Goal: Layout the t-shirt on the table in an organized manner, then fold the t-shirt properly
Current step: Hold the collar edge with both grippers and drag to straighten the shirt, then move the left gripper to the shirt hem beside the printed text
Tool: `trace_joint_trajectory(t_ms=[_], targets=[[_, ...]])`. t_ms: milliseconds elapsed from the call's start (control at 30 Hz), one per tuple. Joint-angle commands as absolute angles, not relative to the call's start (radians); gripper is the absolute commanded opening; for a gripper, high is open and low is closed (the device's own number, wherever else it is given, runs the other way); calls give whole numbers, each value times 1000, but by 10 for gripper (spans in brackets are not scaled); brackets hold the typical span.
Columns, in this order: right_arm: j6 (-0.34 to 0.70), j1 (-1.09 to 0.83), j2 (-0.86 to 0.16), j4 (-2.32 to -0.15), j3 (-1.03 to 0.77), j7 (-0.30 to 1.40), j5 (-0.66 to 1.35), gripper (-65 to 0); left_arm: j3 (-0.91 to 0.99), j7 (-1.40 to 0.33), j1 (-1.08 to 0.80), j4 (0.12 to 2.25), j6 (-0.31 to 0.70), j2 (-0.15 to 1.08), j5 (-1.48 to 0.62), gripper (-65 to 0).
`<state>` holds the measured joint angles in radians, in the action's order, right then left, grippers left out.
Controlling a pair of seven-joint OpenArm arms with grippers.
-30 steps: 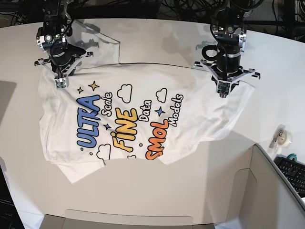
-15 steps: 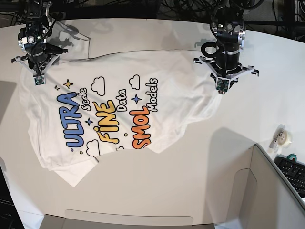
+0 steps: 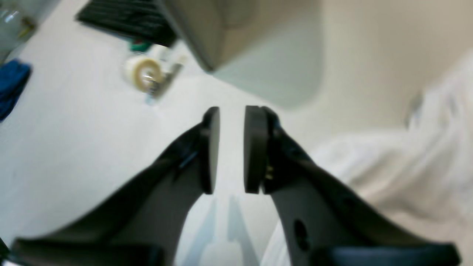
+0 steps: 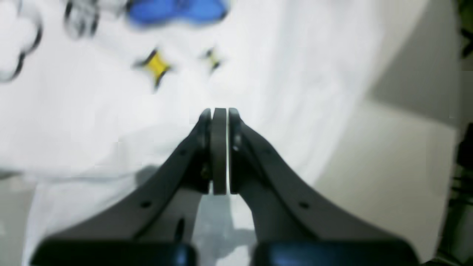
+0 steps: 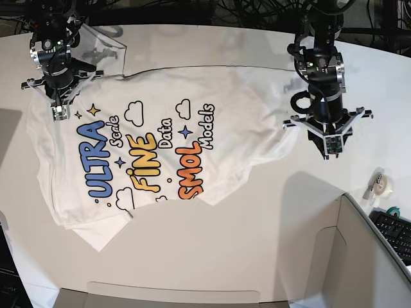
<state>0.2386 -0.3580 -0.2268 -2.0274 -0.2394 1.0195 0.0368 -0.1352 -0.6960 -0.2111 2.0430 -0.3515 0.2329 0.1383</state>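
Two arms hang over a white bench (image 5: 212,256); the t-shirt (image 5: 160,147) lies print-up, centre-left. Left gripper (image 3: 232,147) parted, empty, beside its right edge; right gripper (image 4: 219,147) pinched over fabric. Only the left wrist view shows blue cloth (image 3: 11,87).

White printed t-shirt (image 5: 160,147) print-up, spread askew and wrinkled, on the white table (image 5: 212,256), left of centre

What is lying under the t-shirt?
The t-shirt lies on the white table, with its sleeve layer showing at the lower corner. Whatever else it covers cannot be seen.
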Motion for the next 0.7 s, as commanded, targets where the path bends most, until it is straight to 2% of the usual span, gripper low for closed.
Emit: trace_joint_trajectory(t_ms=[0,67,200,267,367,500,667], targets=[[232,-358,-234,-2041,-245,1010,36,-650,-136,-697,-200,2061,-348,242,139,-479],[232,-360,-232,-2045,-245,1010,36,-650,-136,-734,-183,2061,-320,243,139,-439],[232,-354,-217,-2046,-246,1009,38,-650,-136,-800,-102,2060,-119,249,124,-408],[232,-340,-165,-2046,-246,1007,38,-650,-147,-845,-42,2058,-31,246,74,-408],[232,-328,-104,-2046,-242,1010,38,-650,-203,-940,91,2011,65,242,-27,-451],[232,-328,-74,-2046,-237,1010,38,-650,-289,-995,275,1821,120,213,-134,-569],[232,-332,-68,-2046,-237,1010,38,-650,-364,-923,410,1492,148,150,-173,-580]])
